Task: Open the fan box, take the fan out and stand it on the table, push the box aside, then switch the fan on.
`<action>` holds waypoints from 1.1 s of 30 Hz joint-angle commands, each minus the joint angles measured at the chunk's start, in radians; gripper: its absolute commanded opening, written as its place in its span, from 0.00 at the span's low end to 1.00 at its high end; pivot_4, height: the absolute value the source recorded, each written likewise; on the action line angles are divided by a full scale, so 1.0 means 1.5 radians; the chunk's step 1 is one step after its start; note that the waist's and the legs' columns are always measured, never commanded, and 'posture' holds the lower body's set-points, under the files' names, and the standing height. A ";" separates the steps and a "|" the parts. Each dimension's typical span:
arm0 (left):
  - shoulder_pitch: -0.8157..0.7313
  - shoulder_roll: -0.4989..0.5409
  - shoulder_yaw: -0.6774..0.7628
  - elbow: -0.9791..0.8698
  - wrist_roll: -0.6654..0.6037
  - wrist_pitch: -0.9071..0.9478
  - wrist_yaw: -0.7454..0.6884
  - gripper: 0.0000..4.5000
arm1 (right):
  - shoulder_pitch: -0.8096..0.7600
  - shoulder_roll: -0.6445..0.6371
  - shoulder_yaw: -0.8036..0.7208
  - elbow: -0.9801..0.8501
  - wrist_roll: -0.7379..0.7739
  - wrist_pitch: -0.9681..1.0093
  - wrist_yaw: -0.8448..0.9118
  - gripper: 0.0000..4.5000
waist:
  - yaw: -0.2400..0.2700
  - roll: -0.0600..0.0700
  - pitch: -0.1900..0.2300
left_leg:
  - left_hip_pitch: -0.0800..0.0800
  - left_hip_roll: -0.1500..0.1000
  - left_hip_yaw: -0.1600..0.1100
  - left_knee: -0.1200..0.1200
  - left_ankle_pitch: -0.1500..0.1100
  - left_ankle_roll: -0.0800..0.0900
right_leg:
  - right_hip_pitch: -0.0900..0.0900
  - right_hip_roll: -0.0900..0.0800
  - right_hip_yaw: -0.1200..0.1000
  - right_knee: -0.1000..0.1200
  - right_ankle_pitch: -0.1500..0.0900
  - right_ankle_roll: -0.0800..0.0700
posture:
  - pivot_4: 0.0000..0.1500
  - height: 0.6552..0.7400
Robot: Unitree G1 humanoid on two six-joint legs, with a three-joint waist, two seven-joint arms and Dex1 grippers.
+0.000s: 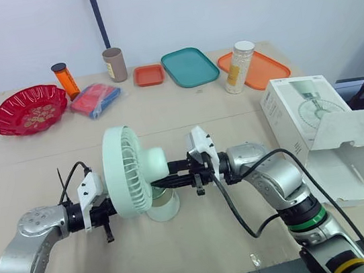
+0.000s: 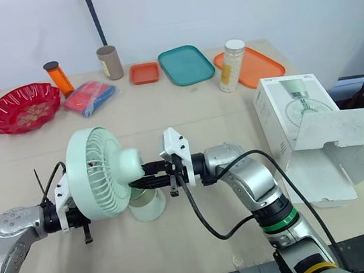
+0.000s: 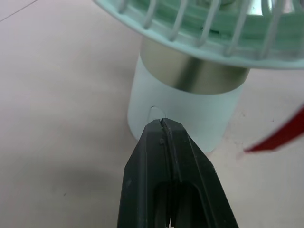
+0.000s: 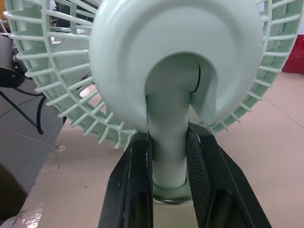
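Right wrist view: the right gripper clamps the fan by its neck. Fan upright on the table, left gripper pinched closed (nothing in it) at the fan's base. Box lies open, right of the fan.

Your two head views look down on the fan from above, sharing the same tabletop around it. Your left wrist camera sits close against the fan's base; your right faces its back, equally close.
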 commanded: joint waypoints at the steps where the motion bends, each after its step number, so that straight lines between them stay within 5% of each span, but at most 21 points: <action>1: -0.013 -0.003 -0.001 0.006 0.008 -0.016 -0.007 0.01 | -0.011 0.003 -0.003 -0.035 0.012 -0.016 0.007 0.10 | 0.000 0.000 0.000 | 0.000 0.000 0.000 0.000 0.000 0.000 | 0.000 0.000 0.000 0.000 0.000 0.000 | 1.00 0.83; 33: -0.028 -0.036 -0.025 -0.002 0.013 -0.004 -0.011 0.01 | -0.010 0.008 0.004 -0.040 0.006 -0.012 -0.014 0.10 | 0.001 0.000 0.000 | 0.000 -0.001 0.000 0.002 0.000 0.000 | 0.000 -0.001 0.000 0.002 0.000 0.000 | 1.00 0.83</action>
